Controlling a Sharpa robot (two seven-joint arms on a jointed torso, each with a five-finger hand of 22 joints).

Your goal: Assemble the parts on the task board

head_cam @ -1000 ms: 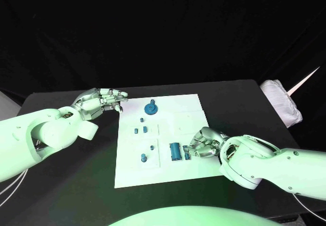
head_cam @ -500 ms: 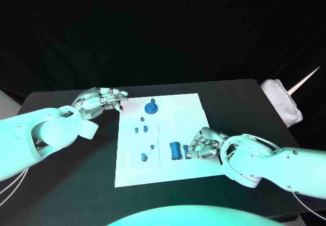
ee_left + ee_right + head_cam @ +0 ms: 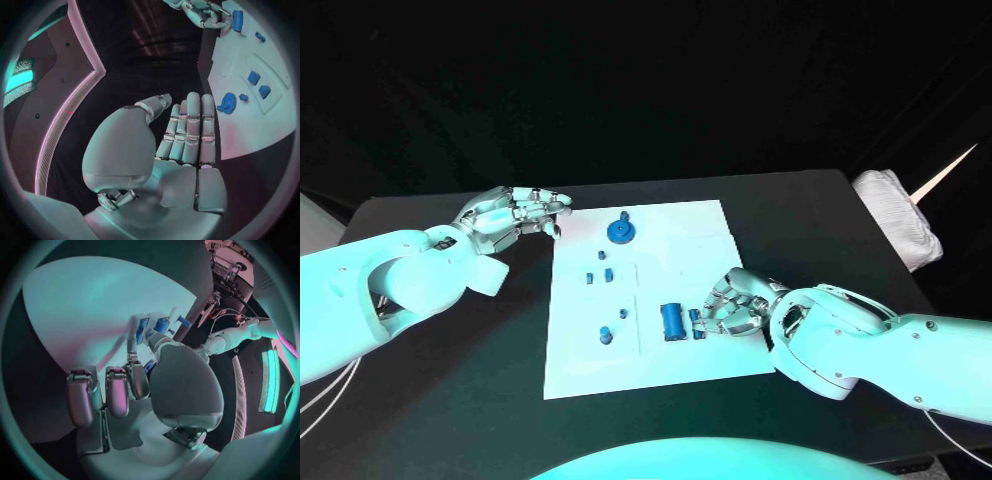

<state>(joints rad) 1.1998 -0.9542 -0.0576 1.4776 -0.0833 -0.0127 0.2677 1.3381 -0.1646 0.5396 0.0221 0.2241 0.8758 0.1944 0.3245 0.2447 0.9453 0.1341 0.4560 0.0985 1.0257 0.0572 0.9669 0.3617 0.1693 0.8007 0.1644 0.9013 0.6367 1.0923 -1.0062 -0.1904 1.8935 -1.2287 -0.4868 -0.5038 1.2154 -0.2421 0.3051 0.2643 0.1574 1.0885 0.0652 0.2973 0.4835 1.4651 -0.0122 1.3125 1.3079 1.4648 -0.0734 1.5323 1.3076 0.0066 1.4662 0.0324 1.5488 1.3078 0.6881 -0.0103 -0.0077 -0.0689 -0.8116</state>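
Two silver hands: right [image 3: 733,305] curled by ribbed blue cylinder [image 3: 672,320] on flat white board [image 3: 689,240], grip unclear; left [image 3: 516,212] empty, fingers straight.

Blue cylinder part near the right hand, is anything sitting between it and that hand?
A smaller blue piece stands between them. The blue cylinder part lies on the white task board right beside the right hand, whose fingertips are next to that smaller blue piece alongside it. Whether the hand actually grips that piece is not clear.

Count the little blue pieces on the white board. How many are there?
8 small blue plastic pieces: round one farthest, four tiny in the middle, one nearest, two at the silver right hand, which may hide more.
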